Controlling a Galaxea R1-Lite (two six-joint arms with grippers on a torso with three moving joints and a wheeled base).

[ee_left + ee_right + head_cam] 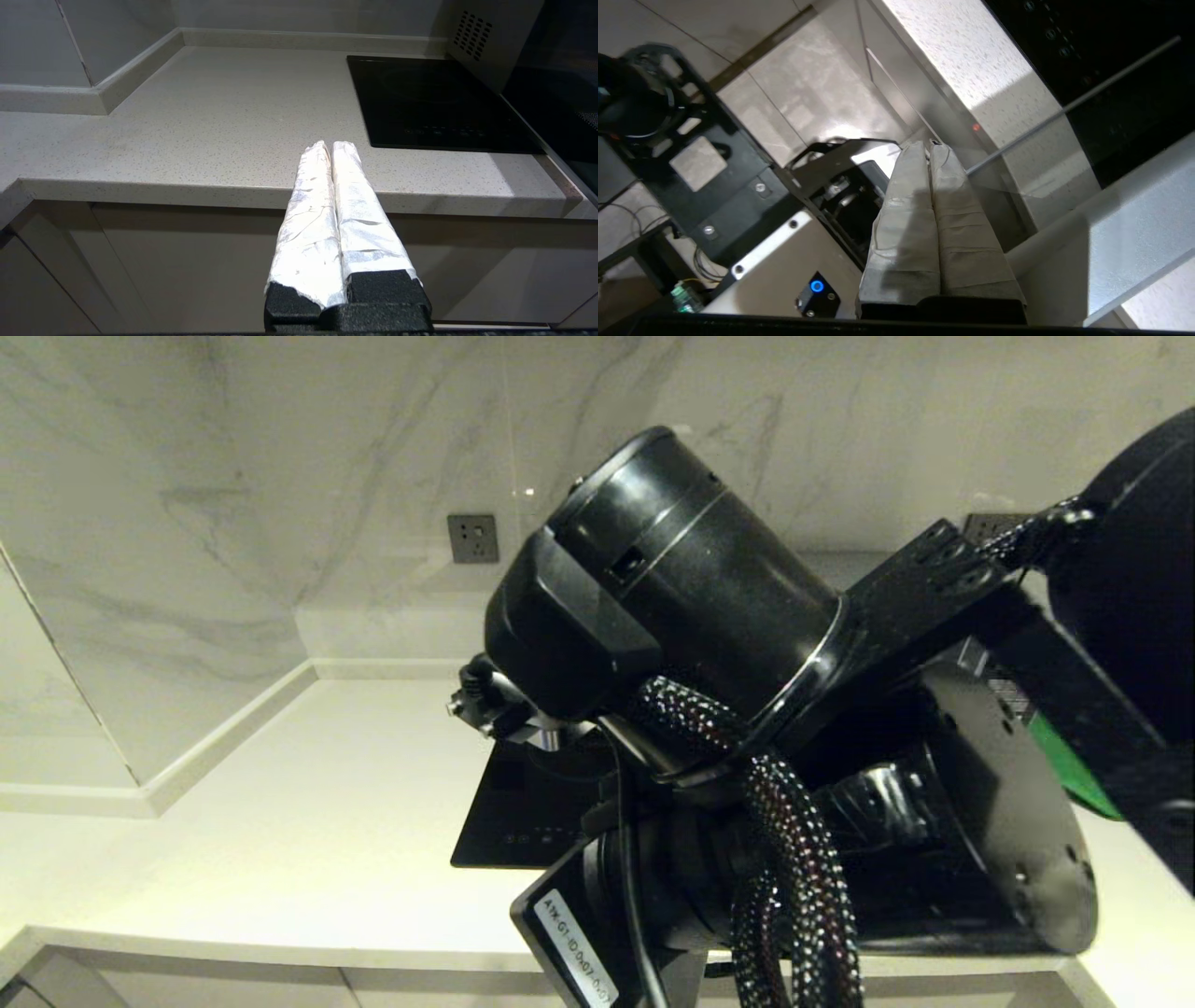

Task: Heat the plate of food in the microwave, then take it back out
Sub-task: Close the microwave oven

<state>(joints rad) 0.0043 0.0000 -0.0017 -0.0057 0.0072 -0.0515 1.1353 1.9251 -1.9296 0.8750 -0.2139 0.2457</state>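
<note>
Two claws, both pressed shut with nothing between their wrapped fingers — that was the picture. The left claw [332,145] hung parked in front of the cabinet face, below the edge of the pale speckled tabletop [210,116], its tips pointing toward the bare stretch left of the black induction hob [434,102]. The right arm [709,616] was hoisted so high it filled most of the head view, blocking nearly everything to the right of the hob. Its right claw [930,145] pointed down toward the tabletop's front edge and the floor, close beside what looked like the microwave [1125,224]: a grey edge and a pane of dark glass with a thin bar reflected across it, though whether that was an open door could not be said for sure. In the left wrist view the microwave's vented grey side and dark front showed just right of the hob. The plate of food was nowhere to be seen in any view — it could have been inside the oven or hidden behind the arm, no telling. A sliver of green showed past the arm at the right. Judging progress: no plate in hand, so the carrying out, at least, looked unfinished, and how much heating was done could not be read.
</note>
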